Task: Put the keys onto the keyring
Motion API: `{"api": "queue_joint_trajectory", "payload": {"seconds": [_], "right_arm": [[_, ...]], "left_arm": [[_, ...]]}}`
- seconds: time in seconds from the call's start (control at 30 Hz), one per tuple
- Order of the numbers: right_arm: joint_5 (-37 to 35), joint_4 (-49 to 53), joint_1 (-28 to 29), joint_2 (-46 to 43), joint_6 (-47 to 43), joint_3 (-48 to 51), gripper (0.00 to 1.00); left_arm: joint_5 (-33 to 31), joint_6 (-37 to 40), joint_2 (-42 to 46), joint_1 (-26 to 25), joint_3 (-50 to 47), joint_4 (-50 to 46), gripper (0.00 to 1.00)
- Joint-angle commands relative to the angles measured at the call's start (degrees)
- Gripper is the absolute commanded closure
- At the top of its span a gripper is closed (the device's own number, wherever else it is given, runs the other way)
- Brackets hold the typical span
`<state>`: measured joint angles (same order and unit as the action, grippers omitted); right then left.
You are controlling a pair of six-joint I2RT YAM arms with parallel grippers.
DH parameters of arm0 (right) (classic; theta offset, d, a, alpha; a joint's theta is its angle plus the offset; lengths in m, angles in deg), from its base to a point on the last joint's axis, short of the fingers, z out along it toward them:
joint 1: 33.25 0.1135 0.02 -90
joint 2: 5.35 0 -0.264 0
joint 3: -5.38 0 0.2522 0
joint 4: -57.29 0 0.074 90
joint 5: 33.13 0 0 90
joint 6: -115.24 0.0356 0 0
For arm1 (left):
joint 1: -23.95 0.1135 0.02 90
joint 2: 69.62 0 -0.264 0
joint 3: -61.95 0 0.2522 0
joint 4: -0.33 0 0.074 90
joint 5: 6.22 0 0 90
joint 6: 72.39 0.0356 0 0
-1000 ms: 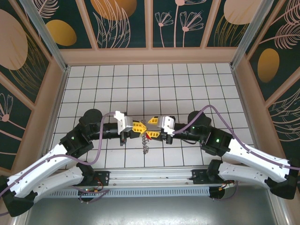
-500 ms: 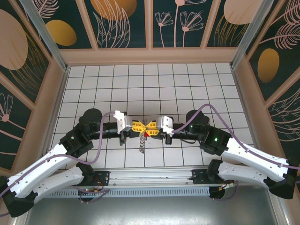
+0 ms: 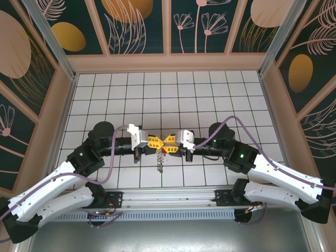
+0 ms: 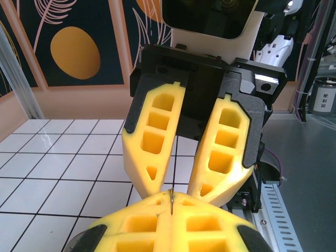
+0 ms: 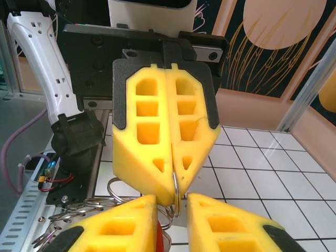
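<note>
While the keyring [image 3: 160, 161] hangs as a loose strand just on the near side of the grippers, swung only slightly from a second ago, the red-headed key [image 3: 165, 150] is seen just beyond it, under the meeting fingertips. The left gripper [image 3: 157, 142] is clamped tight on a thin ring wire [image 5: 176, 190], seen pinched between its pads in both wrist views. The right gripper [image 3: 170, 140] is held narrowly apart with the key's red head between the jaws; whether it is actually pinched cannot be told. Since a second ago the two grippers have barely moved, so the tips still meet, or nearly so. Threading is judged under way, with the key already on the ring. Beyond, the tiled table [image 3: 210, 94] is seen running to the back panel.
</note>
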<state>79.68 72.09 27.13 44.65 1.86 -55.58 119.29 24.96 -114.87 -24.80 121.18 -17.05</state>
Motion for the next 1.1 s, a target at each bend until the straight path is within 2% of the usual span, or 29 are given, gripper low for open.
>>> {"api": "queue_joint_trajectory", "payload": {"seconds": [0.0, 0.17, 0.3, 0.47, 0.57, 0.67, 0.73, 0.93, 1.07], "right_arm": [[-0.1, -2.8, -0.9, -0.4, 1.2, -0.6, 0.82], [0.7, -2.9, -1.2, 0.0, 1.3, -0.9, 0.86], [1.3, -2.7, -1.4, 0.4, 1.2, -1.2, 1.0], [1.2, -2.4, -1.6, -0.1, 0.7, -1.3, 1.0], [0.9, -2.3, -1.7, -0.8, 0.3, -1.2, 1.0], [-0.7, -1.2, -1.8, -1.0, -0.4, -1.8, 1.0], [-2.0, -0.1, -1.8, -0.7, -1.0, -2.3, 1.0], [-6.6, 3.8, -1.3, 1.3, -2.8, -4.4, 1.0], [-9.6, 5.1, -0.1, 3.1, -4.2, -5.3, 1.0]], "left_arm": [[2.5, 0.7, 1.0, -0.4, 1.2, 3.3, 1.0], [3.9, -0.3, 1.2, -0.5, 0.6, 5.3, 1.0], [5.0, -1.0, 1.1, -0.5, 0.1, 6.8, 1.0], [5.0, -1.1, 0.8, -0.4, 0.5, 5.5, 1.0], [3.8, 0.0, 0.2, -0.5, 2.3, 1.5, 1.0], [0.7, 1.8, -0.7, -0.4, 4.6, -4.5, 0.92], [-1.5, 2.9, -1.4, -0.5, 5.9, -8.3, 0.9], [-6.2, 5.6, -5.0, -0.4, 9.8, -17.2, 0.92], [-5.6, 5.9, -6.7, -0.4, 9.9, -18.4, 1.0]]}}
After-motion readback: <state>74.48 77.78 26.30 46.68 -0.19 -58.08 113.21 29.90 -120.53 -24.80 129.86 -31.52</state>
